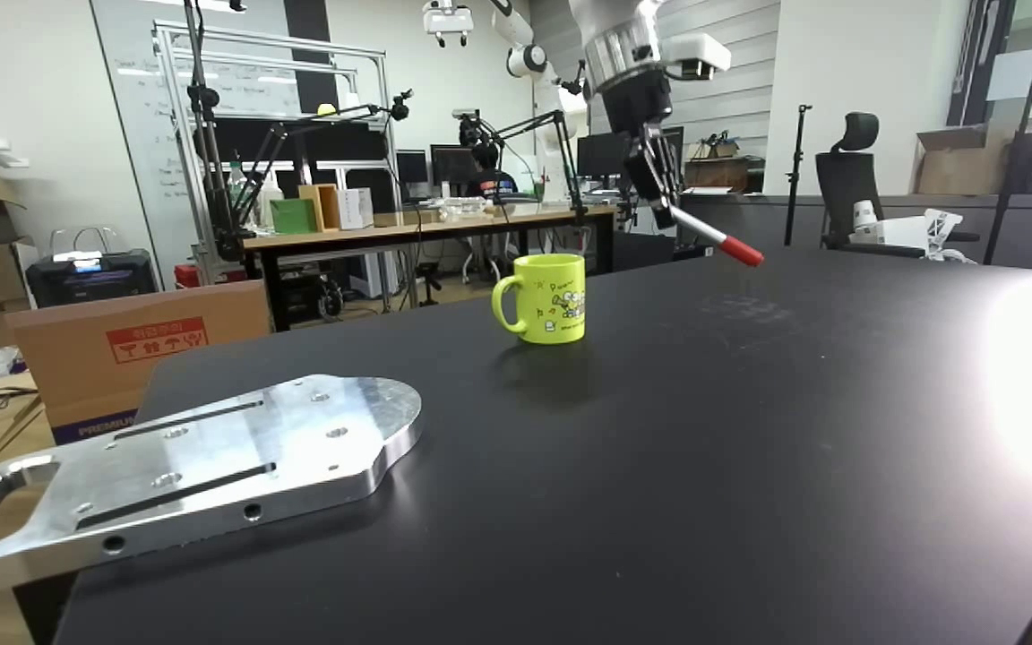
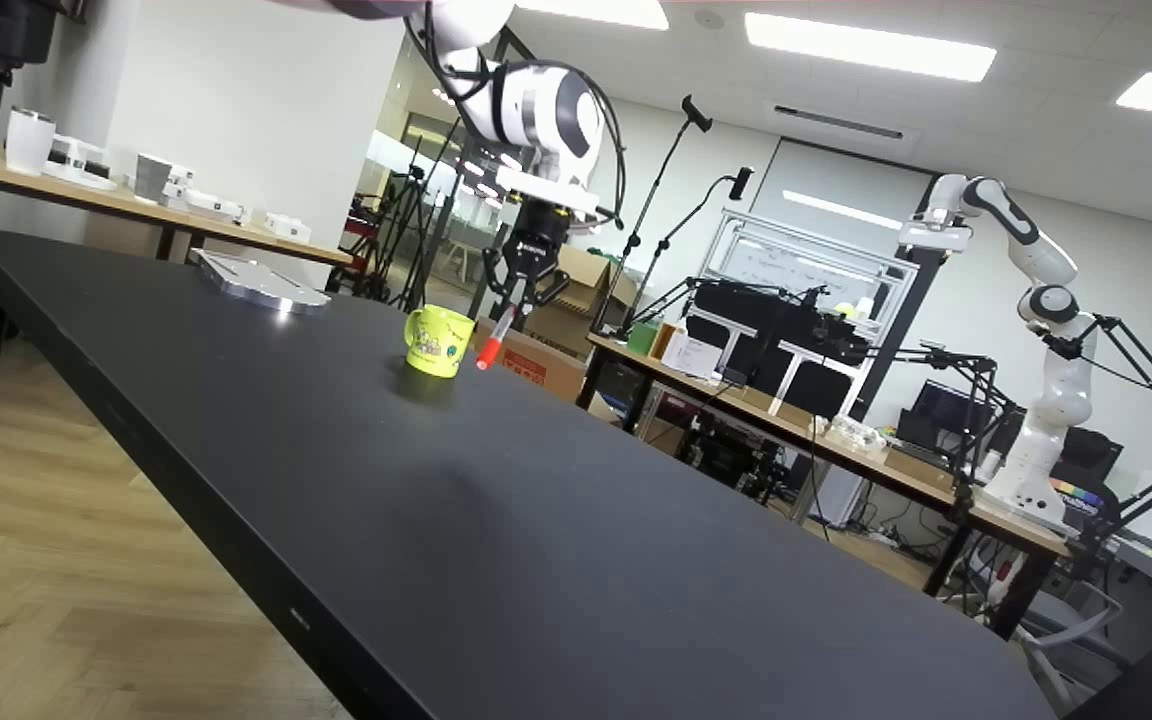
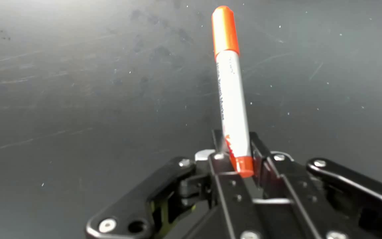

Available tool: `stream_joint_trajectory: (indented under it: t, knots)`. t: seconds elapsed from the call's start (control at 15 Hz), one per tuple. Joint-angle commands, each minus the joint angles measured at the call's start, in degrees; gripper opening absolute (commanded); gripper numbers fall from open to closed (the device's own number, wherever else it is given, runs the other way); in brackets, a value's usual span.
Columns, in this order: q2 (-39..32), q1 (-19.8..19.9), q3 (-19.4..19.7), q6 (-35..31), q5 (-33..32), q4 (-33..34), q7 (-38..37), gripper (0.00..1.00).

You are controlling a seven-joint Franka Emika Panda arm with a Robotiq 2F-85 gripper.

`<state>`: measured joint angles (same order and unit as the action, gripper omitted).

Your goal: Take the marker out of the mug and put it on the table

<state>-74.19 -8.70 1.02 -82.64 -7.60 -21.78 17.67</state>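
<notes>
The taking-out looks done: the marker (image 3: pixel 231 96) is clear of the mug (image 1: pixel 552 300) and held in the gripper (image 3: pixel 235 141). In the wrist view its red cap points to the top of the frame, the pale barrel runs down just right of centre, and the red butt end sits between the jaws, which are clamped on it from both sides.

The putting-down is not done. In an exterior view the marker slants down to the right in the upper right of the frame, cap lowest, and looks to be in the air over the table (image 1: pixel 659 466) — no contact shows, though I cannot judge the gap. What is left, as I read it, is to lower it, preferably flatter, part the jaws and back away; let go at this slant, it could drop cap first and roll.

As for containers, the mug stands upright on the table, near the middle of that same frame, handle to the left. In both exterior views nothing pokes above its rim; its floor is out of sight, so I cannot say whether anything lies inside. A cardboard box (image 1: pixel 113 372) shows at the left of the frame, behind the metal plate (image 1: pixel 256 439) — its contents are hidden too.
</notes>
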Motion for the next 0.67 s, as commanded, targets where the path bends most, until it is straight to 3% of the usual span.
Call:
stream_joint_trajectory:
  t: [0.0, 0.27, 0.33, 0.4, 0.6]
  knots:
    - [-6.2, 1.7, -0.6, 0.6, 1.4, 2.7, -0.1, 0.05]
    - [-10.9, 2.4, -0.8, 1.1, 2.0, 3.8, -0.3, 0.05]
    - [-11.0, 2.4, -0.7, 0.7, 1.8, 3.5, -0.1, 0.45]
    - [-10.5, 2.4, -0.9, 0.3, 1.9, 2.9, -0.1, 0.46]
    - [-6.9, 2.0, -0.5, -2.0, 1.5, 0.7, -0.1, 0.65]
